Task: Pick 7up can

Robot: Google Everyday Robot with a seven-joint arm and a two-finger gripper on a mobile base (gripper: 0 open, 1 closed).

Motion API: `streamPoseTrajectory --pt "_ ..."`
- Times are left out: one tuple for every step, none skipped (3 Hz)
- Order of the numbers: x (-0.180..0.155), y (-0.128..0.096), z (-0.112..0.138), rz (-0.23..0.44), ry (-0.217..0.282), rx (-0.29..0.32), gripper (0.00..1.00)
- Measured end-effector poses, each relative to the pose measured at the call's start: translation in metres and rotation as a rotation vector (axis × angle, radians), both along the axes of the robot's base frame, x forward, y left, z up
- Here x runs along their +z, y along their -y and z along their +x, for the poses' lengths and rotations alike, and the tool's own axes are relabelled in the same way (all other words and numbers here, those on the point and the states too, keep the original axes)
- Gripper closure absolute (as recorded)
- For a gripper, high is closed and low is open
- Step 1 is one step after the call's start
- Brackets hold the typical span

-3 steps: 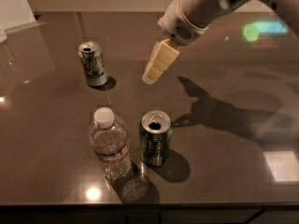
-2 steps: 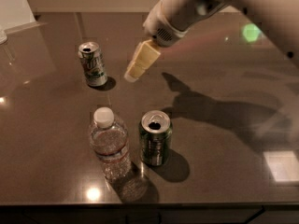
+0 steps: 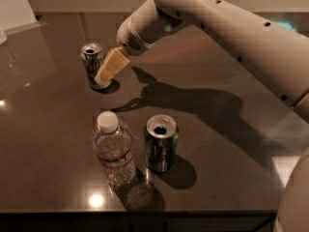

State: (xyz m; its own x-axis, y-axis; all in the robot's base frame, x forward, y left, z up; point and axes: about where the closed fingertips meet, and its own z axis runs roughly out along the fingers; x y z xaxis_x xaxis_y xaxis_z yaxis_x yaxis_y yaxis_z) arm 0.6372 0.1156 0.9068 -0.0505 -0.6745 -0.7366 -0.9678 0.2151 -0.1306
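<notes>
The 7up can point(image 3: 91, 58), whitish-silver with green lettering and a silver top, stands upright at the back left of the dark table point(image 3: 53, 129). My gripper point(image 3: 106, 74), cream-coloured at the end of the white arm point(image 3: 227, 28), reaches in from the upper right. It hangs tilted down and to the left, right against the can's right side, and covers part of that side. Whether it touches the can does not show.
A darker green can point(image 3: 161, 144) stands upright near the front middle. A clear plastic water bottle point(image 3: 114, 151) with a white cap stands just left of it. The table's front edge point(image 3: 145, 211) runs along the bottom. A pale object point(image 3: 12, 6) sits at the far left corner.
The arm has swung left and down. The gripper went from mid-table, well right of the 7up can, to right beside it. The cans and bottle have not moved.
</notes>
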Motion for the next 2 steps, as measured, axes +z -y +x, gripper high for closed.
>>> streamPoseTrajectory --pt "-0.003 -0.023 0.001 0.047 -0.01 0.026 0.0" --pt "-0.005 -0.04 0.001 0.073 -0.019 0.044 0.0"
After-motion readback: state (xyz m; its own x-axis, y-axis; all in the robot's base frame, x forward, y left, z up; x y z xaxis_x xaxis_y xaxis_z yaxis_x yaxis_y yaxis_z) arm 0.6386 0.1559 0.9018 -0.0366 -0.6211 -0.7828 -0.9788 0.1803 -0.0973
